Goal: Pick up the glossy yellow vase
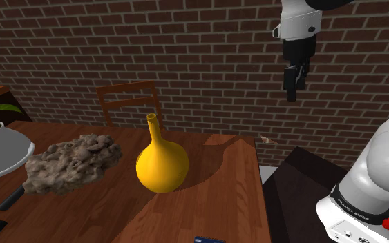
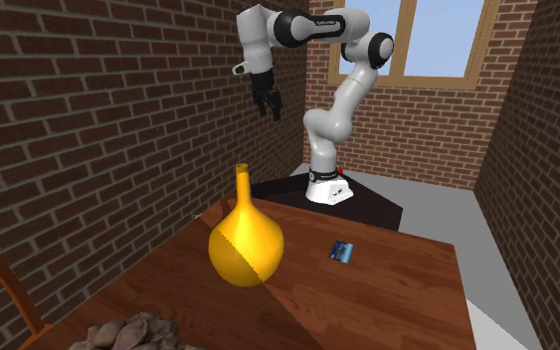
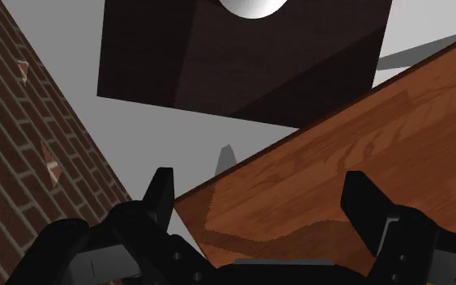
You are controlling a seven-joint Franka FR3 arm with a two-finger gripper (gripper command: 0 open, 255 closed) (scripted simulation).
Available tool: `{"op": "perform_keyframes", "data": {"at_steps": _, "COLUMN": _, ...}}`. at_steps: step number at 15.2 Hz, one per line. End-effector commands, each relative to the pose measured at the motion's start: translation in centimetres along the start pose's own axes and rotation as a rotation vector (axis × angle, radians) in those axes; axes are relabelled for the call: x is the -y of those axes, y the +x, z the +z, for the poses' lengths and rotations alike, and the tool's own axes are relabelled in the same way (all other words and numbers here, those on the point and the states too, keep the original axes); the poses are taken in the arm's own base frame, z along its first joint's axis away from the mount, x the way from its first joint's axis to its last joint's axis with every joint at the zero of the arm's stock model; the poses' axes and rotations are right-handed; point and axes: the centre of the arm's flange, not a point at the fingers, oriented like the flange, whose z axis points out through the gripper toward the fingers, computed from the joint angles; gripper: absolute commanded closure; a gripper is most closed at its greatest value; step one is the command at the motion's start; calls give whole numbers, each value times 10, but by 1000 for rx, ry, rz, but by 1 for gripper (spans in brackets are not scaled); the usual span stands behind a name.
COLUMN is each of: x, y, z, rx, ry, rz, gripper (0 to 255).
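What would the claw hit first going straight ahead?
Probably the bare corner of the wooden table, close beside the dark stand; the claw is open, and depth is unclear.

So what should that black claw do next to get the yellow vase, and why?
Probably swing over the table toward the yellow vase and start descending above its narrow neck. The gripper hangs high by the brick wall, well off to the vase's side, its fingers apart with nothing between them, so that gap must be closed first.
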Motion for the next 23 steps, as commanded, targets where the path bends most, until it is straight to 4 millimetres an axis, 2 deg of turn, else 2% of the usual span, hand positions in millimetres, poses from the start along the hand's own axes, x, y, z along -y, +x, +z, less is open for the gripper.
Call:
{"op": "perform_keyframes", "data": {"at_steps": 1, "x": 0, "y": 0, "z": 0, "rx": 0, "ry": 0, "rz": 0, "gripper": 0}}
{"op": "perform_keyframes", "data": {"at_steps": 23, "x": 223, "y": 170, "z": -42, "rx": -37, "ry": 23, "rz": 79, "gripper": 0}}
